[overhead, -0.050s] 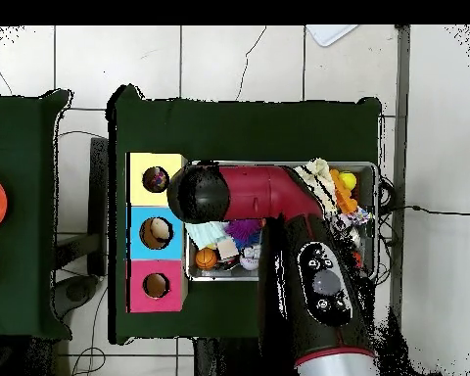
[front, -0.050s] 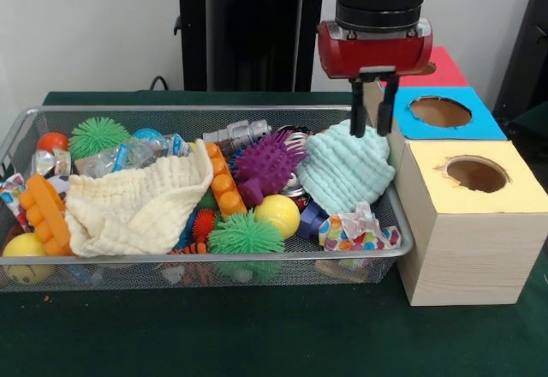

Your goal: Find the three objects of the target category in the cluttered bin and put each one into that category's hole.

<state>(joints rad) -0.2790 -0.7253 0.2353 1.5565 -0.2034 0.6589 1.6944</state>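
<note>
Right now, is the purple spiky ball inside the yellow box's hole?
No, the purple spiky ball lies in the wire bin, beside the mint cloth, not in the yellow box.

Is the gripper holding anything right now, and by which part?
Nothing held. The gripper hangs open, its fingertips just at the top edge of the mint cloth.

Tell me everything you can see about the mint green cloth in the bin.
The mint cloth is a soft, ribbed or waffle-textured fabric, pale green, crumpled into a rounded heap. It lies at the bin's end nearest the boxes, leaning against the mesh wall. The purple spiky ball sits against one side, and a colourful patterned cloth lies just in front. The hand hangs directly above, fingers open, tips at its top edge; whether they touch cannot be told.
</note>
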